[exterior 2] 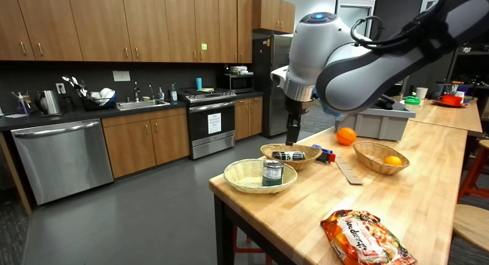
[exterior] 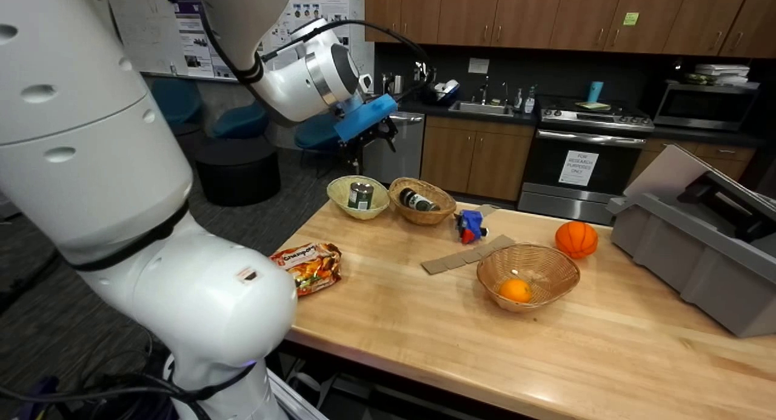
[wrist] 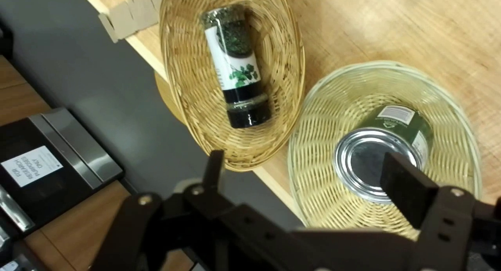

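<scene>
One can (wrist: 379, 142) is standing in the pale basket (wrist: 319, 149), and one spice jar (wrist: 236, 65) is lying on its side in the brown basket (wrist: 186, 60), whose sloping walls are probably keeping it from rolling across the desk (wrist: 372, 24). Your jaws are hovering wide apart near both baskets, gripping nothing, a spread that is presumably giving you clearance around such bulky shapes.
</scene>
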`<state>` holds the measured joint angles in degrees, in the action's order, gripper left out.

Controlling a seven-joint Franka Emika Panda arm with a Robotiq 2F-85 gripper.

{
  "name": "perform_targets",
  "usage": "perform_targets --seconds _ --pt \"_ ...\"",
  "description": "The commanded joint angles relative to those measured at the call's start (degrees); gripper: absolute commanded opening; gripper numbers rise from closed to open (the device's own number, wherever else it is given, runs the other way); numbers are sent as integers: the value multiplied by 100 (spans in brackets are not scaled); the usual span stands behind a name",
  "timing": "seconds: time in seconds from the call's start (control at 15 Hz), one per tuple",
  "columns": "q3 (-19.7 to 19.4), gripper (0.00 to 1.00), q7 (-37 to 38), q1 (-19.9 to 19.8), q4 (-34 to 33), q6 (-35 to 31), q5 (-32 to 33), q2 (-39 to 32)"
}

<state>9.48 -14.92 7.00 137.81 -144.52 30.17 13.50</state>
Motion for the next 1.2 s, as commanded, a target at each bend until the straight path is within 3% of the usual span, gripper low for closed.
perform_targets --seconds 0.0,0.73,1.13 --pt "-19 100 255 -160 300 171 176 514" --pt "-250 100 867 -698 1018 451 132 748" --pt "-283 100 765 -650 929 383 8 574"
